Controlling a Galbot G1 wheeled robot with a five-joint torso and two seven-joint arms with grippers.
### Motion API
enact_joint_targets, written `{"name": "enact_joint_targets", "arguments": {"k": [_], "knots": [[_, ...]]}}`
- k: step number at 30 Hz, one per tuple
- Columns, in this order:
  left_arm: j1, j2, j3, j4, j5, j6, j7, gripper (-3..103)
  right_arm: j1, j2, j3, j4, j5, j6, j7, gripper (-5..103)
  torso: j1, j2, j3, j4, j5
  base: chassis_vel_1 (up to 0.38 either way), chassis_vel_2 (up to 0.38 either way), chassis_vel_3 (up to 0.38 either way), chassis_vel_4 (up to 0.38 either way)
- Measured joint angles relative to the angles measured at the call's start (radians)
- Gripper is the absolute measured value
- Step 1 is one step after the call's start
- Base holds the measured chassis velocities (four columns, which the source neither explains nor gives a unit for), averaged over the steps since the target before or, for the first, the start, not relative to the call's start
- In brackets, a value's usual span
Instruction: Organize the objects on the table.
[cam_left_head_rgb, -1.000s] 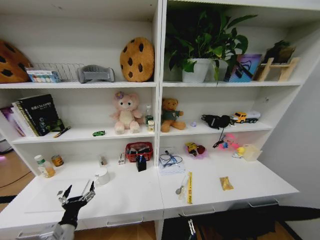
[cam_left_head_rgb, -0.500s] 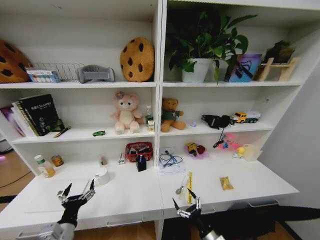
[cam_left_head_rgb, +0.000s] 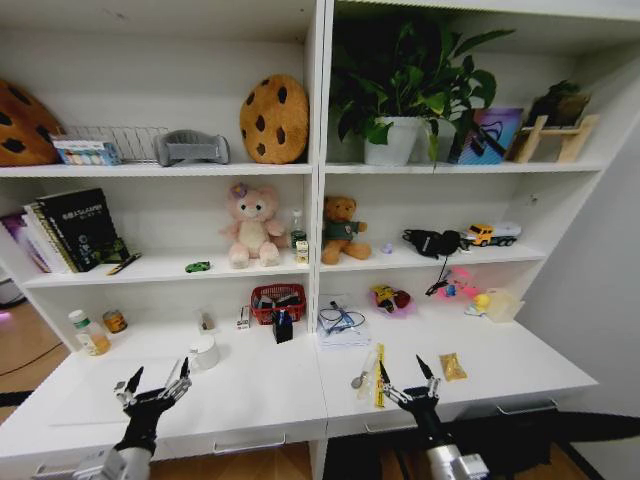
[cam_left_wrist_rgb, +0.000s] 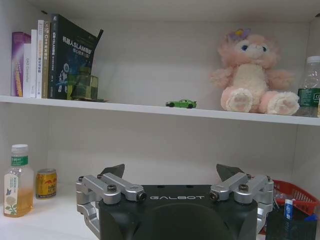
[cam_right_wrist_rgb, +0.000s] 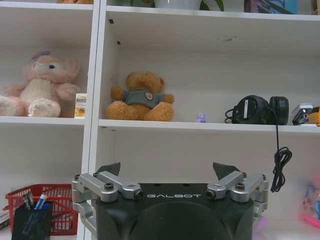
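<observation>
The right gripper (cam_left_head_rgb: 408, 382) has risen beside the yellow strip (cam_left_head_rgb: 379, 374), fingers apart; left gripper (cam_left_head_rgb: 152, 385) waits, fingers apart; sorting unstarted.

Three cameras on me, all facing the white shelf unit (cam_left_head_rgb: 318, 200) from the front.

My head camera looks forward and down from a little way back, taking in the desk (cam_left_head_rgb: 260, 395) and every shelf above it, with my left tool (cam_left_head_rgb: 153, 388) low on the left and my right tool (cam_left_head_rgb: 409, 375) low on the right. My left wrist camera sits just behind its tool (cam_left_wrist_rgb: 172, 175), low over the desk and much closer, looking level at the pink plush (cam_left_wrist_rgb: 252, 75) and the green toy car (cam_left_wrist_rgb: 181, 103). My right wrist camera, just behind its own tool (cam_right_wrist_rgb: 167, 171), looks level at the brown bear (cam_right_wrist_rgb: 142, 96). The pink plush (cam_right_wrist_rgb: 41, 85) appears in all three views.
</observation>
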Motion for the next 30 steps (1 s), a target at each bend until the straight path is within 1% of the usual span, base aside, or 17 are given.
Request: {"name": "enact_joint_targets", "arguments": {"k": [5,12,14,15,18,23,30], "knots": [[-0.006,-0.004,0.004,0.010,0.011,0.001,-0.002,100,-0.002,0.002,0.004,-0.003,0.001,-0.002,0.000,100,0.000,0.000,0.000,0.0001,-0.0001,0.000,0.000,0.000,0.000],[-0.006,0.020,-0.024,0.035,0.008,-0.004,0.002,100,0.002,0.017,0.002,-0.011,-0.003,0.000,-0.002,100,0.000,0.000,0.000,0.0000,0.0000,0.000,0.000,0.000,0.000],[0.008,0.031,-0.053,0.046,0.000,-0.013,0.017,100,-0.004,0.015,0.013,-0.008,0.001,0.006,-0.005,100,0.000,0.000,0.000,0.0000,0.0000,0.000,0.000,0.000,0.000],[0.029,0.043,-0.083,0.050,-0.014,-0.028,0.039,100,-0.016,0.014,0.031,0.004,0.012,0.013,-0.010,100,0.000,0.000,0.000,0.0000,0.0000,0.000,0.000,0.000,0.000],[0.043,0.045,-0.097,0.055,-0.021,-0.039,0.053,100,-0.023,0.017,0.036,0.011,0.015,0.017,-0.014,100,0.000,0.000,0.000,0.0000,-0.0001,0.000,0.000,0.000,0.000],[0.060,0.040,-0.112,0.062,-0.029,-0.054,0.068,100,-0.030,0.023,0.037,0.012,0.011,0.020,-0.020,100,0.000,0.000,0.000,0.0000,-0.0001,0.000,0.000,0.000,0.000],[0.067,0.028,-0.123,0.062,-0.038,-0.060,0.070,100,-0.034,0.032,0.037,0.010,0.001,0.026,-0.023,100,0.000,0.000,0.000,0.0001,-0.0001,-0.016,-0.007,0.017,0.011]]}}
